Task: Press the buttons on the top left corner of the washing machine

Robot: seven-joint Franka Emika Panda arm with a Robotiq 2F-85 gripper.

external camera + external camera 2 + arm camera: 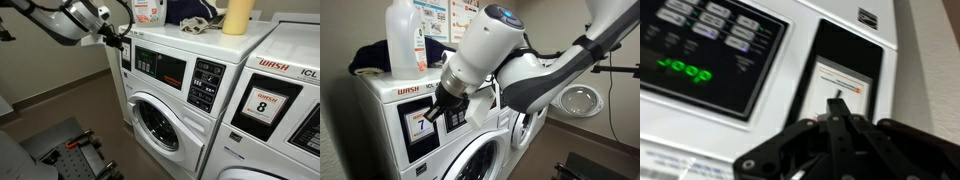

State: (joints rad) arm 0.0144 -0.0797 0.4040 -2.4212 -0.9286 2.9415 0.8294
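The white washing machine [205, 135] has a round glass door [157, 120], a dark control strip and a black keypad [208, 82]. The narrow dark panel is at its top left corner. It also shows in an exterior view [417, 125] and in the wrist view [845, 60], where a white card fills it. My gripper [122, 42] is shut and empty. Its tip [837, 102] points at the upper part of that panel, very close or touching. The arm hides the control strip in an exterior view [438, 110].
A second white machine [285, 120] with a "WASH" label and a number 8 stands beside the washer. A bottle [148, 10], dark cloth and a yellow container [237, 15] sit on top. A wall is close to the washer's left side. The keypad with a green display [700, 50] is beside the panel.
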